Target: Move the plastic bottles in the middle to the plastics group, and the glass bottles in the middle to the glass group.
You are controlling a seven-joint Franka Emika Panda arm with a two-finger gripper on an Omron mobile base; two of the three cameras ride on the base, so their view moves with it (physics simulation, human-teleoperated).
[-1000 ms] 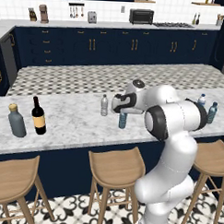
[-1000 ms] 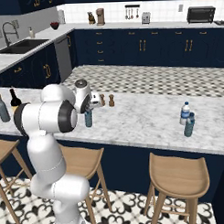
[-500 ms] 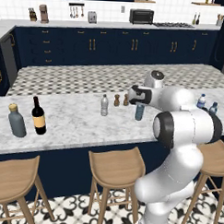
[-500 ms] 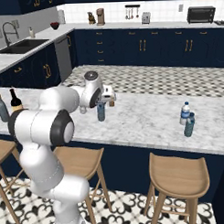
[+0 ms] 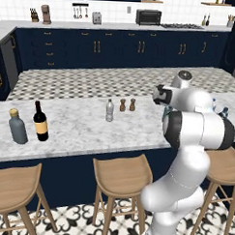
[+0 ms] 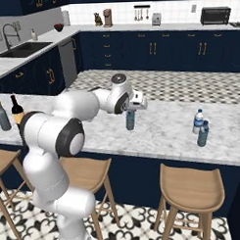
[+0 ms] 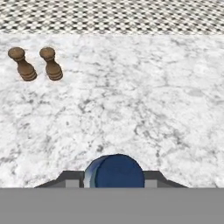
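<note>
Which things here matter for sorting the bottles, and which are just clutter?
Job:
teal bottle in the tool
clear bottle
wine bottle
plastics group
grey cork-capped bottle

Lying about:
brown shakers
stools
toaster oven
</note>
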